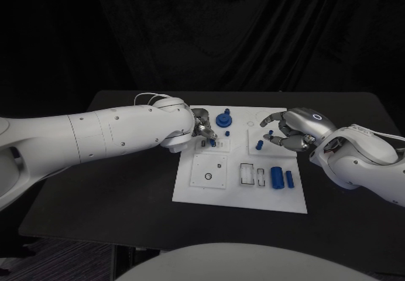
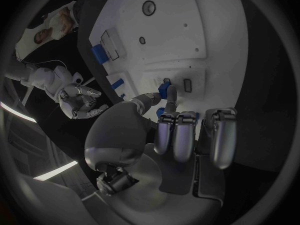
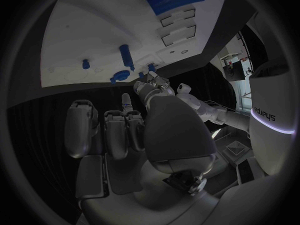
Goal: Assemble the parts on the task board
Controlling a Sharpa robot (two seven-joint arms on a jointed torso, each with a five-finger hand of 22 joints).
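The white task board (image 1: 221,190) lies mid-table. My left hand (image 1: 201,126) reaches over its far left corner and pinches a small blue part (image 1: 211,142) between thumb and a fingertip, low on the board; the left wrist view shows this part (image 2: 165,89) at the fingertips. A blue round peg (image 1: 223,120) stands just beyond it. My right hand (image 1: 295,130) hovers over the board's far right, fingers apart and holding nothing. A short blue piece (image 1: 260,144) stands near its fingertips. Two blue cylinders (image 1: 277,176) lie at the board's near right.
Several rectangular and round sockets (image 1: 246,174) mark the board's near half. In the right wrist view a blue peg (image 3: 127,57) and a blue gear-like piece (image 3: 120,76) stand on the board (image 3: 94,30), with my left hand (image 3: 156,87) behind them. Bare black table (image 1: 110,193) surrounds the board.
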